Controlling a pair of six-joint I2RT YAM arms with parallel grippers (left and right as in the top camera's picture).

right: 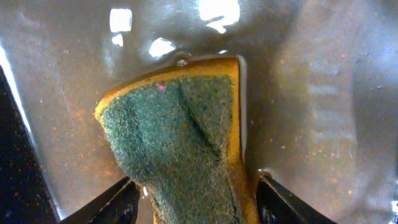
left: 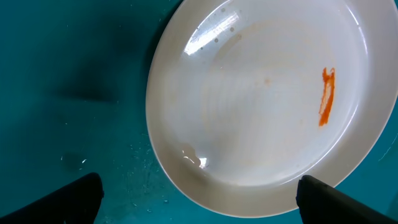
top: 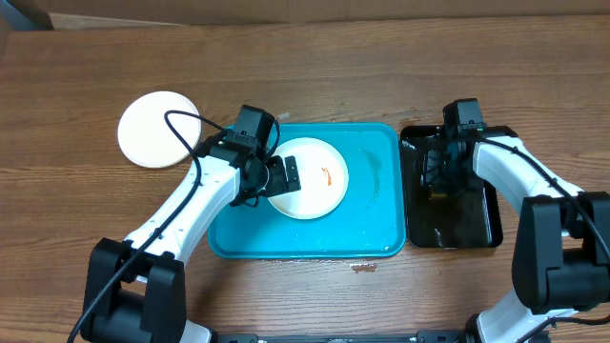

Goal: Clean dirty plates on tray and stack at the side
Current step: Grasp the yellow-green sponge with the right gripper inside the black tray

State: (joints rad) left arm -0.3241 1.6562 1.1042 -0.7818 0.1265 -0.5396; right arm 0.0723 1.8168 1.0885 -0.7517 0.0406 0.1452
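Note:
A white plate point(top: 310, 178) with an orange-red smear point(top: 327, 177) lies in the turquoise tray point(top: 376, 205). My left gripper point(top: 278, 177) is open, with its fingers spread either side of the plate's left rim. In the left wrist view the plate point(left: 261, 93) and its smear point(left: 326, 96) take up the middle and right of the frame, and the rim lies between the fingertips point(left: 199, 202). My right gripper point(top: 439, 171) is over the black tray point(top: 477, 224), part open around a yellow sponge with a green scouring face point(right: 180, 143). No yellow-green rimmed plate is in view.
A white plate point(top: 157, 129) with no visible smear lies on the wooden table to the far left of the turquoise tray. The black tray's floor point(right: 329, 93) is wet. Water drops lie on the turquoise tray point(left: 74, 93).

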